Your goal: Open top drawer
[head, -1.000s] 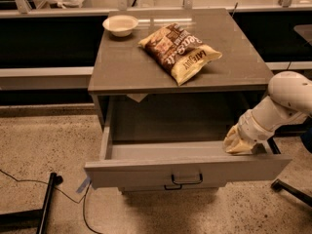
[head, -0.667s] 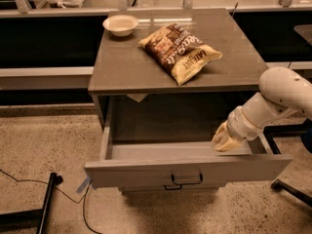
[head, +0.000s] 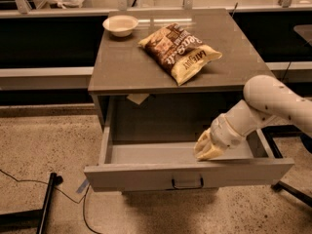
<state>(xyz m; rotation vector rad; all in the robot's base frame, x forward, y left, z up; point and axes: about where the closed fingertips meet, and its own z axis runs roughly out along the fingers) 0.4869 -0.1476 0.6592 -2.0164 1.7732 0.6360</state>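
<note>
The top drawer [head: 146, 176] of the grey cabinet is pulled far out. Its grey front panel carries a small black bar handle [head: 187, 184] at the centre. Its plain grey tray [head: 146, 153] is empty. My gripper [head: 206, 149] is on a white arm that comes in from the right. It hangs over the right part of the drawer tray, just behind the front panel, above and slightly right of the handle. It is not touching the handle.
On the cabinet top [head: 122, 65] lie a chip bag [head: 179, 51] and a small white bowl [head: 120, 25]. A paper slip [head: 138, 98] lies in the drawer, at the back left. A black stand base [head: 46, 204] and cable lie on the floor at left. Another black leg [head: 292, 191] is at right.
My gripper has moved left along the inside of the drawer front, from the right corner towards the middle. The drawer has stayed pulled out.
</note>
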